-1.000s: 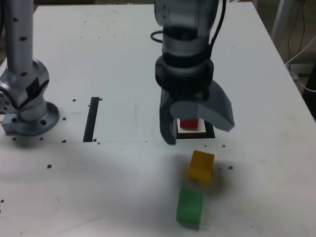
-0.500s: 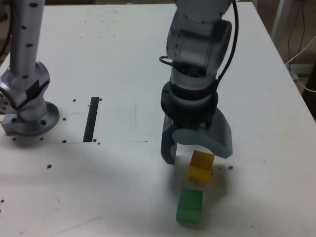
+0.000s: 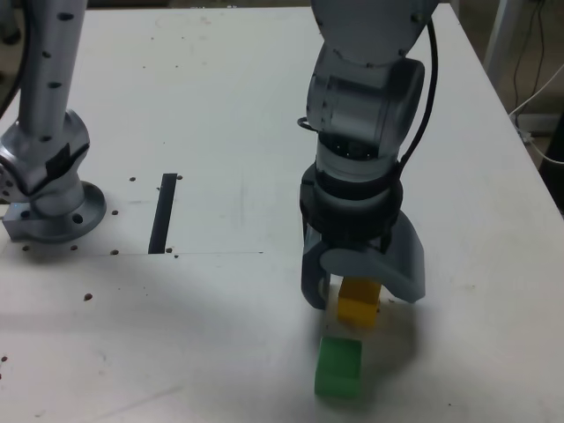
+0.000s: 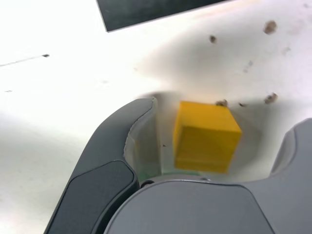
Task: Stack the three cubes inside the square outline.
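Observation:
The yellow cube (image 3: pixel 357 308) sits on the white table, and my gripper (image 3: pixel 359 298) has come down over it. In the wrist view the yellow cube (image 4: pixel 207 136) lies between the two grey fingers (image 4: pixel 122 141), with a gap showing on each side, so the gripper (image 4: pixel 219 126) is open and touches nothing. The green cube (image 3: pixel 338 366) rests just in front of the yellow one, nearer the camera. The arm hides the red cube and the square outline in the exterior view. A black edge (image 4: pixel 156 9) beyond the yellow cube shows in the wrist view.
A straight black strip (image 3: pixel 163 211) lies on the table toward the exterior view's left. My grey arm base (image 3: pixel 48 198) stands at the far left. Cables (image 3: pixel 538 97) hang past the table's right edge.
My gripper has moved from above the red cube and the black frame toward the camera and down, so its fingers now straddle the yellow cube. The jaws have narrowed a little.

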Robot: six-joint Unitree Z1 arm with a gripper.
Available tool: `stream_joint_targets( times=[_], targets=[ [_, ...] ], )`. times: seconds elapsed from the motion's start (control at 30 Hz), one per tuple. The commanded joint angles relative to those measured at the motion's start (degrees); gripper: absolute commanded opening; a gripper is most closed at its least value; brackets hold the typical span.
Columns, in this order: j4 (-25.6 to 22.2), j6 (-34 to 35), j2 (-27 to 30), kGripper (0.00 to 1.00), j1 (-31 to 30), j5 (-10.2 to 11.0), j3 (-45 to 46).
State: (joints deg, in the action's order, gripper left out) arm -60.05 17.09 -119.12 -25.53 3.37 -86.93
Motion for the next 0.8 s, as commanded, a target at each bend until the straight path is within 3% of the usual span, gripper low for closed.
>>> stream_joint_targets(
  times=[0.0,0.33,0.6,0.77],
  targets=[
    [0.4,-0.1,-0.4,0.79,-0.2,0.3,-0.2],
    [0.6,-0.1,-1.2,0.63,-0.3,1.8,-0.3],
    [0.8,-0.1,-1.3,0.37,-0.3,2.1,-0.9],
    [1.4,-0.1,-1.1,0.28,-0.3,1.9,-0.7]
  ],
)
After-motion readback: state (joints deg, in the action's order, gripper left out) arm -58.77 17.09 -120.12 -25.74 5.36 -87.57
